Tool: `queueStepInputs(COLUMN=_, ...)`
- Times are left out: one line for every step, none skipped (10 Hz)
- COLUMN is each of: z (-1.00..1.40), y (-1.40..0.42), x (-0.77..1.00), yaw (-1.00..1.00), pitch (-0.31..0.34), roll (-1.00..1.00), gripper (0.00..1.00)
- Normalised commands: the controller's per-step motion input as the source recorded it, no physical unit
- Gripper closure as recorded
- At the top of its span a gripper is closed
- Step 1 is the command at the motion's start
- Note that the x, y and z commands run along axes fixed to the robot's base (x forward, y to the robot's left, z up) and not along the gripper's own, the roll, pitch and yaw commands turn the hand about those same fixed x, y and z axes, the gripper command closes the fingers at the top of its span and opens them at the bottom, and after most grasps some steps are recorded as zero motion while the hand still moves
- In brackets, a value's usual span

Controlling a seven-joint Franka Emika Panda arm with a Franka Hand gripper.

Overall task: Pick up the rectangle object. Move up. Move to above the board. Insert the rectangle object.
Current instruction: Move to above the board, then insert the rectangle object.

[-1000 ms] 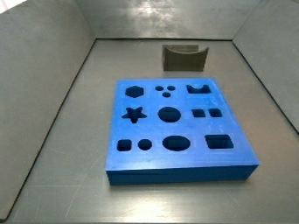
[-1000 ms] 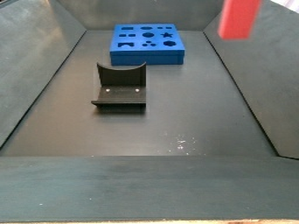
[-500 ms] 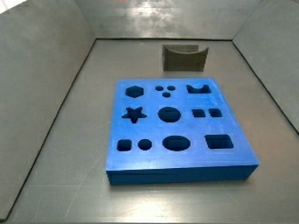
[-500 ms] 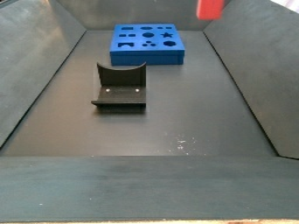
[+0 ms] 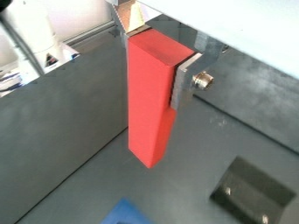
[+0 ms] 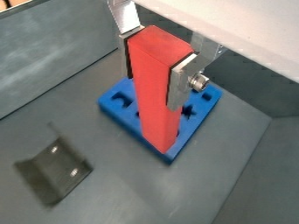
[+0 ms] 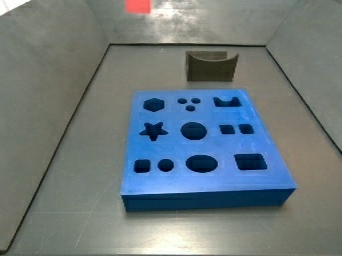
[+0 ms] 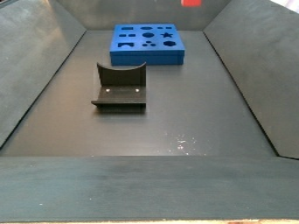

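Observation:
My gripper (image 5: 155, 66) is shut on the rectangle object (image 5: 152, 96), a long red-orange bar that hangs straight down from between the silver fingers (image 5: 187, 80). In a wrist view the gripper (image 6: 156, 61) holds the bar (image 6: 158, 87) high over the blue board (image 6: 122, 98) with dark cut-out holes. In both side views only the bar's lower end shows at the picture's upper edge (image 7: 138, 5) (image 8: 191, 3); the gripper itself is out of view there. The board lies flat on the floor (image 7: 207, 145) (image 8: 147, 44). A corner of it shows in a wrist view (image 5: 128, 214).
The dark fixture (image 7: 211, 66) (image 8: 121, 87) stands on the floor apart from the board (image 5: 251, 188) (image 6: 49, 171). Grey walls (image 7: 54, 40) enclose the work floor on all sides.
The bar has travelled level toward the board; in one side view it slid left along the upper edge, and its end has come into the other side view.

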Motion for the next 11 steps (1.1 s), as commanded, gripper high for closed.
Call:
queueStepInputs(z=0.00, y=-1.00, x=0.29, yaw=0.01, pitch=0.063, roll=0.00, gripper=1.00)
queueStepInputs(z=0.00, y=-1.00, x=0.30, yaw=0.01, pitch=0.065, roll=0.00, gripper=1.00)
queueStepInputs(z=0.01, y=-1.00, x=0.33, yaw=0.01, pitch=0.073, roll=0.00, gripper=1.00)
queueStepInputs(z=0.01, y=-1.00, x=0.34, yaw=0.01, pitch=0.079, roll=0.00, gripper=1.00)
queueStepInputs(z=0.02, y=-0.68, x=0.26, yaw=0.01, pitch=0.093, roll=-0.01, gripper=1.00)
queueStepInputs(z=0.02, y=-0.43, x=0.18, yaw=0.01, pitch=0.101, roll=0.00, gripper=1.00)
queueStepInputs(z=0.03, y=-0.23, x=0.11, yaw=0.01, pitch=0.101, roll=0.01, gripper=1.00)
queueStepInputs(z=0.03, y=-0.17, x=0.09, yaw=0.01, pitch=0.095, roll=0.01, gripper=1.00)
queueStepInputs(z=0.00, y=-0.02, x=0.00, yaw=0.00, pitch=0.000, roll=0.00, gripper=1.00)
queueStepInputs(z=-0.06, y=-0.05, x=0.06, yaw=0.00, pitch=-0.009, roll=0.00, gripper=1.00)
queueStepInputs(z=-0.22, y=-0.07, x=0.20, yaw=-0.05, pitch=-0.097, roll=0.00, gripper=1.00)
